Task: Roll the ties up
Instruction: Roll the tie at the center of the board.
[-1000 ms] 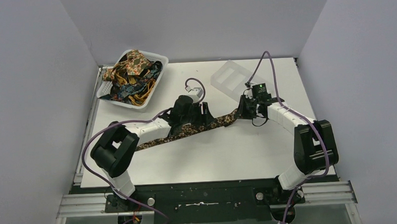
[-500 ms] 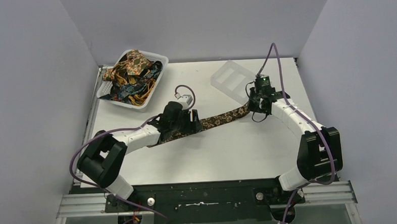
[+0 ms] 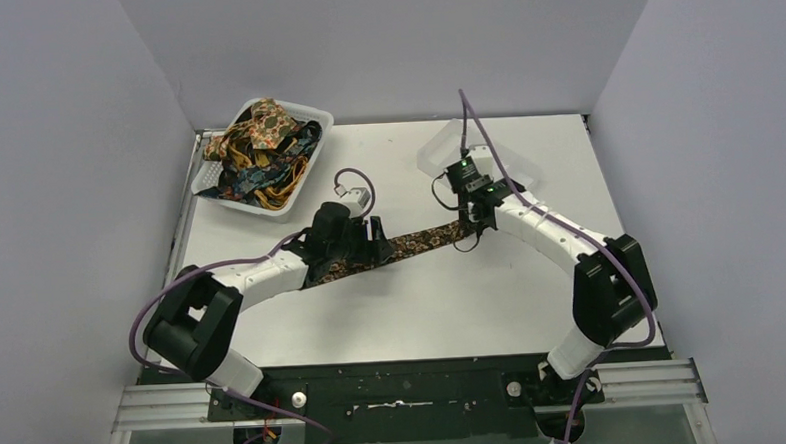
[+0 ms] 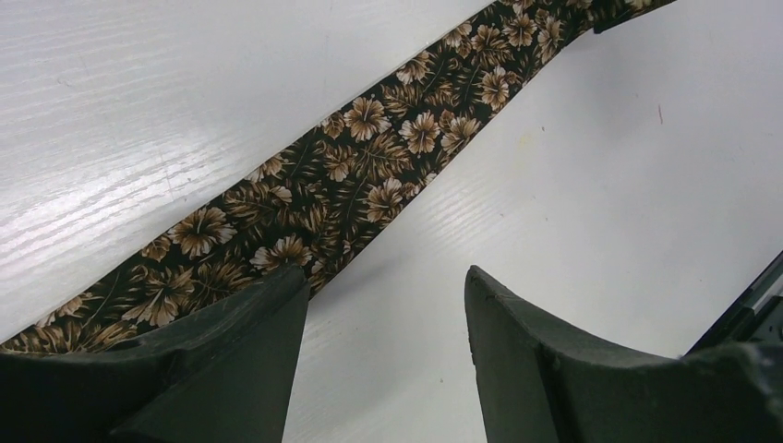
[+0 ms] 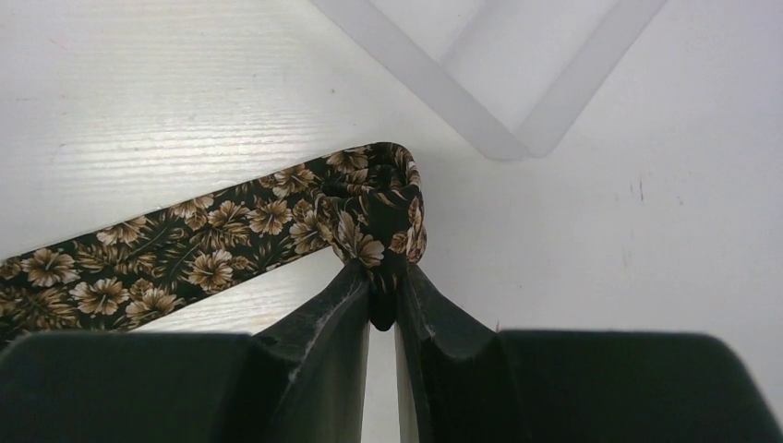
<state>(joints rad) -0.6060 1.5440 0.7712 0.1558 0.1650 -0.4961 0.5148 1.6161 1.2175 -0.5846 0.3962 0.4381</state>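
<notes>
Your right end effector (image 5: 385, 277) is closed down to a thin slit, and pinched in that slit is the folded-over end of the dark brown floral tie (image 5: 222, 235). The fold bunches into a small loop just ahead of the fingertips, on the white desk (image 3: 472, 299), and the rest of the tie runs flat away from it to the left of that wrist view. Just beyond the fold lies a corner of the clear plastic tray (image 5: 443, 88), near the tie but apart from it

Your left end effector (image 4: 383, 286) stands wide open and holds nothing. In its wrist view the tie crosses diagonally ahead of it and passes beneath one finger (image 4: 231, 323), while the other finger is over bare desk beside the tie's edge. You cannot tell whether that first finger touches the fabric

From overhead, the tie lies stretched in a shallow diagonal across the middle of the desk between the two end effectors, its far stretch trailing under the left arm (image 3: 261, 273). The other ties (image 3: 261, 148) are heaped in the white basket (image 3: 316, 116) at the far left corner, well apart from both end effectors
</notes>
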